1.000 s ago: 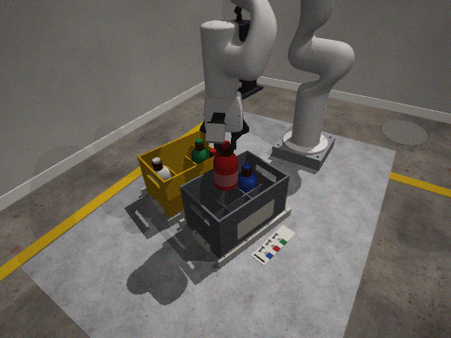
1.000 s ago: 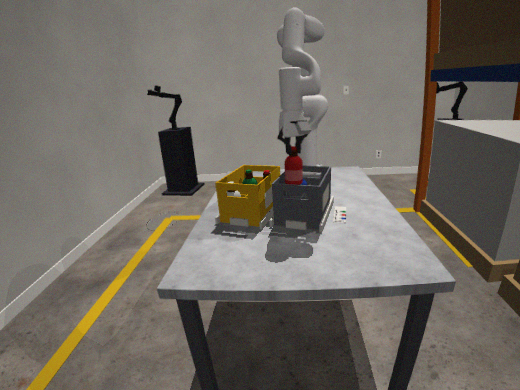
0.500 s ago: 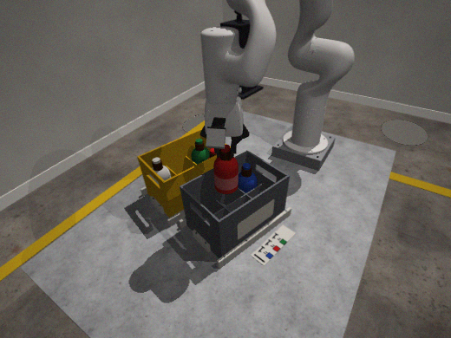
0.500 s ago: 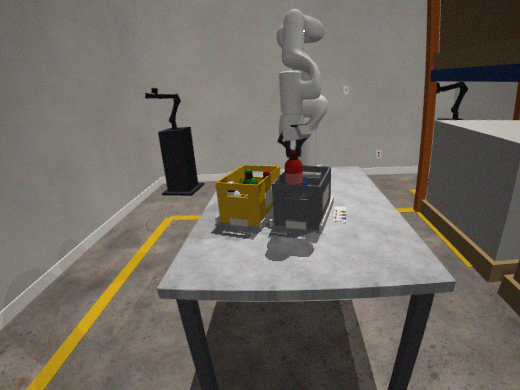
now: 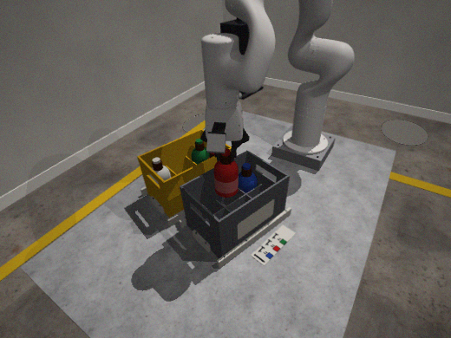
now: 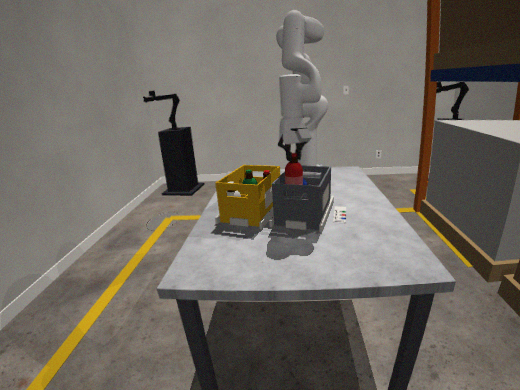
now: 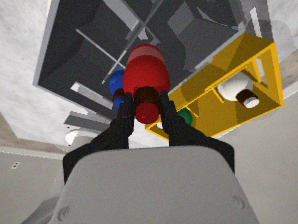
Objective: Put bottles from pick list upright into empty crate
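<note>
The gripper (image 7: 146, 107) is clamped on the red bottle's (image 5: 225, 177) neck, its base just inside the dark crate (image 5: 258, 217), beside the blue bottle (image 5: 247, 179). Best lower it straight, clear of the dividers, seated before letting go.
</note>
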Action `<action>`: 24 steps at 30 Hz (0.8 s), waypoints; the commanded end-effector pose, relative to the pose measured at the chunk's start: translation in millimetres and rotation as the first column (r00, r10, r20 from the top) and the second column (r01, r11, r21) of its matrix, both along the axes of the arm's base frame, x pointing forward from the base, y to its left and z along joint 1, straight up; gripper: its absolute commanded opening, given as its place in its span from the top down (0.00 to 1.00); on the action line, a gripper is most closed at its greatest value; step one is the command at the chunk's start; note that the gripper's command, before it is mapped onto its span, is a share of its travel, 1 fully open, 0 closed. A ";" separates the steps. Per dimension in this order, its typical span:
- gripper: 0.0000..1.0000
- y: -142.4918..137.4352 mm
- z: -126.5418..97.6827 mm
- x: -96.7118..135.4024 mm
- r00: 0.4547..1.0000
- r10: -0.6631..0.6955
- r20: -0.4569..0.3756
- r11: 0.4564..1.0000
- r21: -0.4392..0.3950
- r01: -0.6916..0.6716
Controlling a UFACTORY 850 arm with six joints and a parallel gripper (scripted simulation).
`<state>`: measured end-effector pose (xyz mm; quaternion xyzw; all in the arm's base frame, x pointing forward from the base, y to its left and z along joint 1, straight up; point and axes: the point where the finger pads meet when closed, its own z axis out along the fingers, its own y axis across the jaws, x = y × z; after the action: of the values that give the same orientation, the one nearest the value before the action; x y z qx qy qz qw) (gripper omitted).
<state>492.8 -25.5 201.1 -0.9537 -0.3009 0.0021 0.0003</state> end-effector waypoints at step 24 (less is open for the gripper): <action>1.00 -0.1 -22.0 0.9 1.000 0.000 0.002 1.000 0.000 0.000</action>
<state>492.8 -25.5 181.0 -0.9537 -0.3009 0.0019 0.0002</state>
